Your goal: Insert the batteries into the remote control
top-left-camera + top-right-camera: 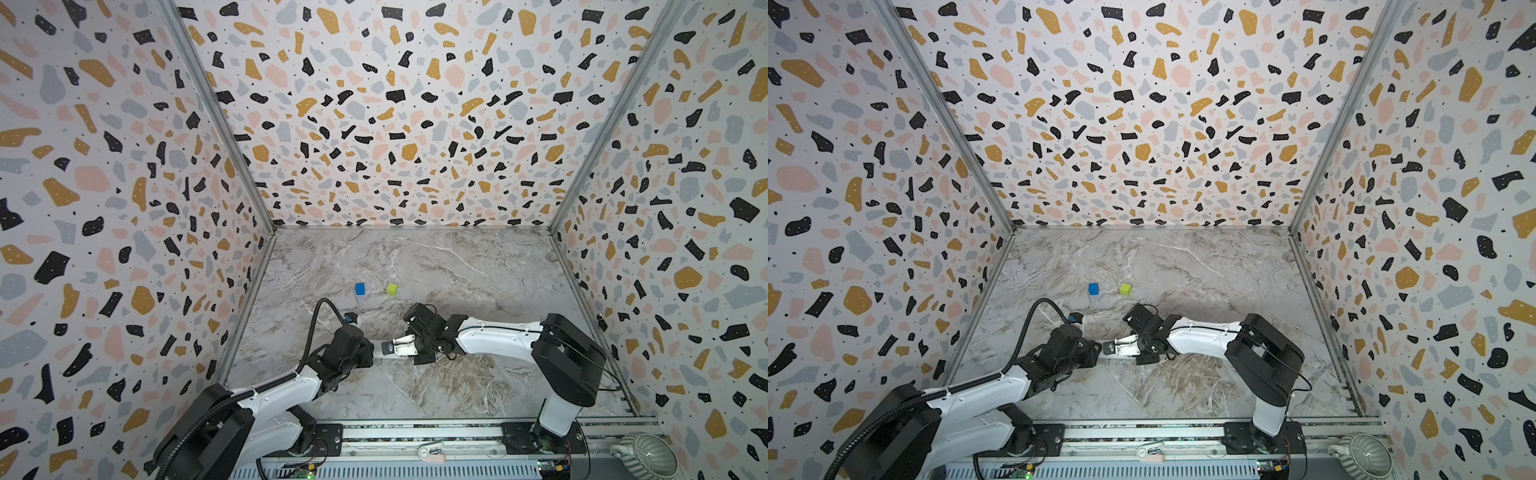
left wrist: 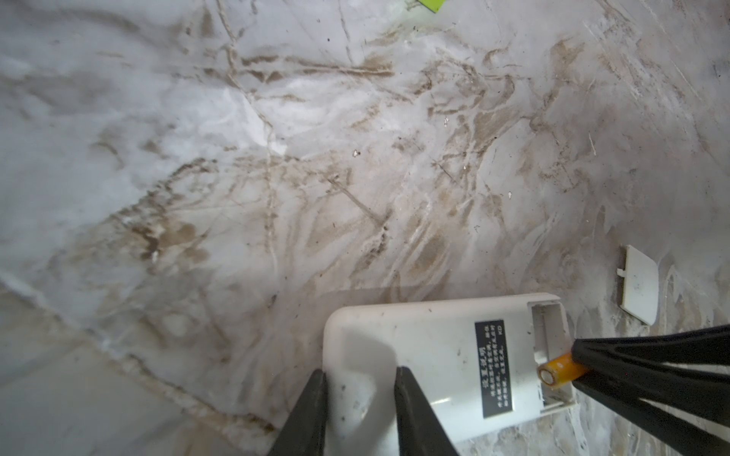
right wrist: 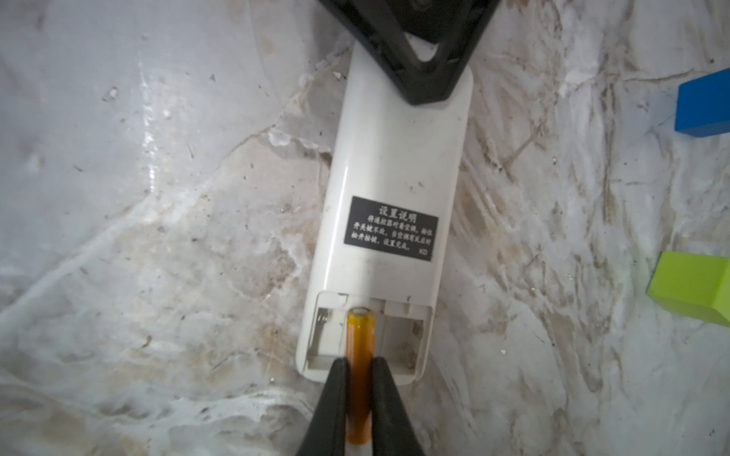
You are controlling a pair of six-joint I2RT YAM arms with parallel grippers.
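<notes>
Marble tabletop; left pincer clamps remote control; right pincer pinches battery over open compartment.

White remote, back up; 1 orange battery at its uncovered end.

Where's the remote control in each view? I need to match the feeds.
In a top view: remote control low centre of the picture.
In a top view: low centre, slightly further left.
Left wrist: bottom edge, right of centre, back up.
Right wrist: centre, lengthwise top to bottom.
Shared landmark: green cube, in all four.
</notes>
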